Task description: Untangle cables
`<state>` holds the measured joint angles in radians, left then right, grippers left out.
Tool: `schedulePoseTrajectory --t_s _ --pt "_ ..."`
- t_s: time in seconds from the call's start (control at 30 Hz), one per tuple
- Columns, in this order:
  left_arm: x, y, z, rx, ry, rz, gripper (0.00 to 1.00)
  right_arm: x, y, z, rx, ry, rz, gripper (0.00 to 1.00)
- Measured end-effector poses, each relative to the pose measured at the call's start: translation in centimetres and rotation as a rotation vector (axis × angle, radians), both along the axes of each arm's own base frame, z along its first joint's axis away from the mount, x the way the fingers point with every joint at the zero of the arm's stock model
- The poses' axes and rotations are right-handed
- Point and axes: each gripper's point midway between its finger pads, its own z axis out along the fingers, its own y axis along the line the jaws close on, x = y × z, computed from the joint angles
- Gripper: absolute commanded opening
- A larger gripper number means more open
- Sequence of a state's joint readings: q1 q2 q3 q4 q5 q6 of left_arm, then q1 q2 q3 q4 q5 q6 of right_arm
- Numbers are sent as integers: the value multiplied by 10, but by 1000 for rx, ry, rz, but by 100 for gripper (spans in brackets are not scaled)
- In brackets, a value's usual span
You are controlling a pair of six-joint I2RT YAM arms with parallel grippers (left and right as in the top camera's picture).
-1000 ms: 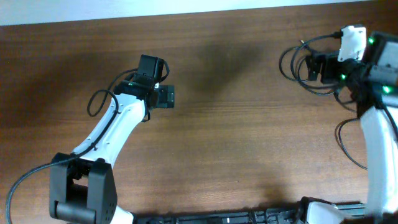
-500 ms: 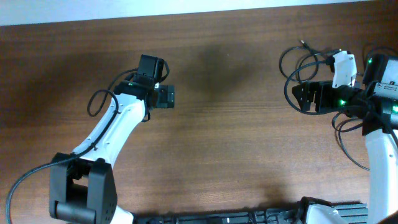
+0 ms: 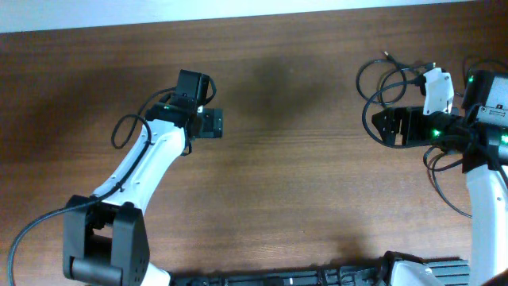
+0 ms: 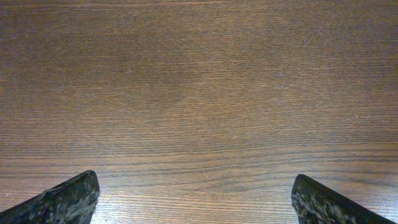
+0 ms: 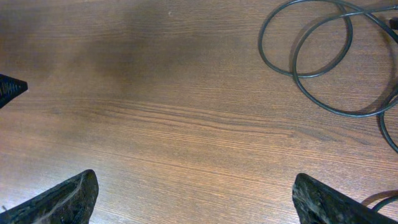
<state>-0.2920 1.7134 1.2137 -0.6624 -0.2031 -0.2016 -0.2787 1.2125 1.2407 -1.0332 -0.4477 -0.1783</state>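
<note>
Both arms have smooth white shells set between blocky black joints. The left arm has a thin black wire looping off its white link and a small green light near the wrist. The right arm shows several green lights and a white housing. The fingers are dark, speckled wedges.

Right gripper is wide open, nothing between the fingers; only the two tips show, in the bottom corners. Cables lie top right in loose overlapping loops flat on the table, clear of both tips and running off frame to the right. A dark pointed shape sits at the left edge, can't tell what it is.
</note>
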Motion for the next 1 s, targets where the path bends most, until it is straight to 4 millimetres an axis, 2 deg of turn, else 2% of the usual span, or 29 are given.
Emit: schedulePoseTrajectory --t_s 0.27,0.37,0.47,0.5,0.57,0.83,1.0 --pt "0 0 0 0 0 0 99 2 7 2 -3 -12 25 99" --pt "0 0 0 0 0 0 99 7 20 15 -21 -87 73 99" --pt "0 0 0 0 0 0 99 11 36 36 -43 -219 126 99" --pt "0 0 0 0 0 0 99 13 44 47 -59 -314 153 99" --pt "0 0 0 0 0 0 99 10 51 50 -68 -383 173 99" --pt "0 0 0 0 0 0 99 -1 60 26 -94 -646 207 99" --pt "0 0 0 0 0 0 99 -14 66 21 -113 -823 233 99"
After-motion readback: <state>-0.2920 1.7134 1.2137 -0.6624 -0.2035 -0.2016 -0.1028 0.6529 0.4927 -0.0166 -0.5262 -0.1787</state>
